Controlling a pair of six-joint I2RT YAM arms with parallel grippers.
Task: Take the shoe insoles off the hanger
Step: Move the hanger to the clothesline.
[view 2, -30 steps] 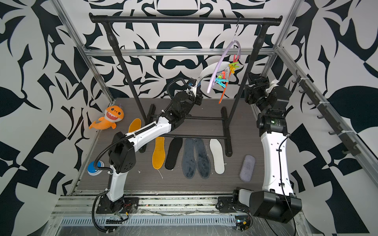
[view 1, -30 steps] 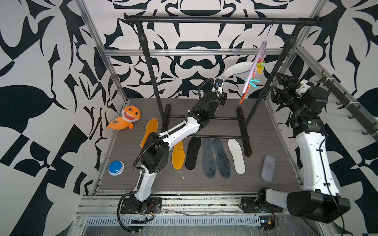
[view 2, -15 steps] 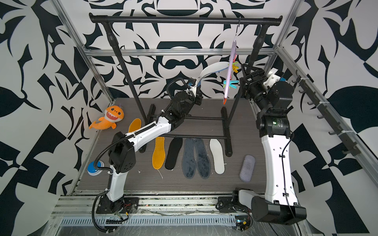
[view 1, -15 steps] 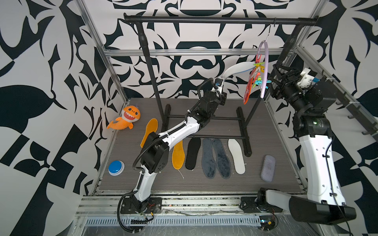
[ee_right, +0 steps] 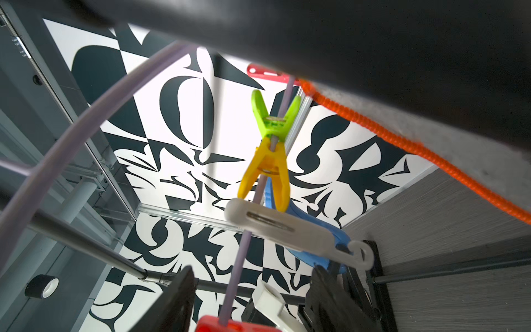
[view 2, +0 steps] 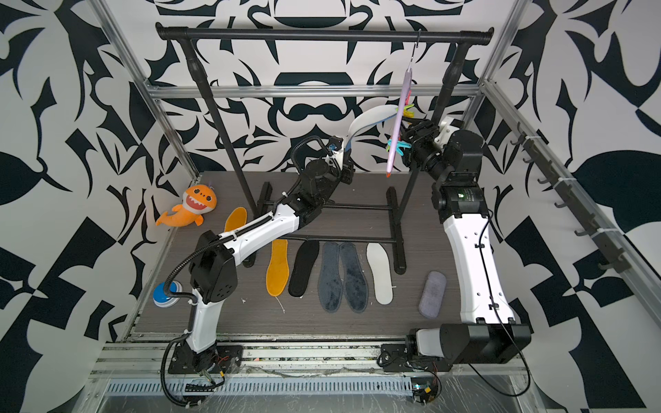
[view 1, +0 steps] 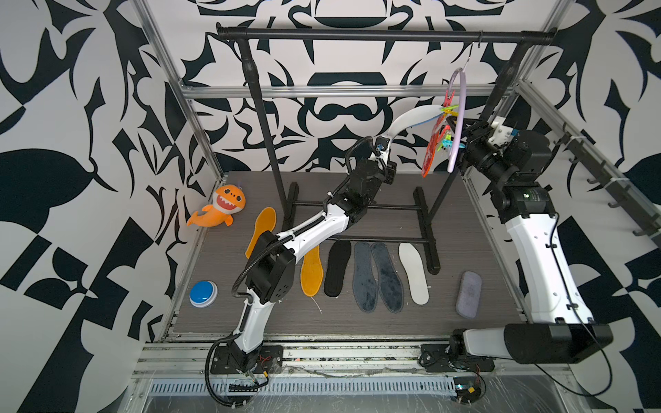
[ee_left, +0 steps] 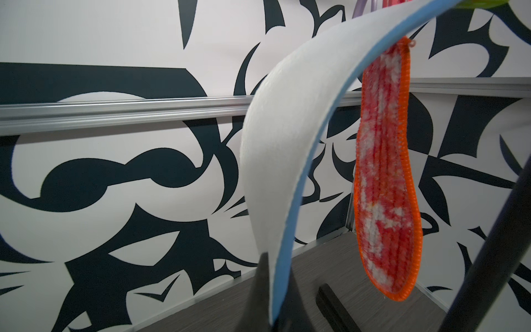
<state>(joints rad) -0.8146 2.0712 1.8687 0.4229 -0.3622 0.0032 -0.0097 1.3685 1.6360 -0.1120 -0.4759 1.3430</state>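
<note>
Only my left wrist view shows my left hand pressed together on the lower end of the white insole. The insole arches up towards the pegs, and the orange-rimmed insole hangs straight down just beside it. Only my right wrist view shows the thin lilac bar of the hanger running between the spread fingers of my right hand. Neither finger visibly touches the bar, and a green peg, a yellow peg and a white peg sit along it. Both top views add what the wrist views miss: the hanger hooked on the black rail, and six more insoles lying flat in a row on the worktop. A second ago my right hand was well off to the side. It has now come right up to the hanger, which hangs more upright than it did, while my left hand keeps the same pinch.
</note>
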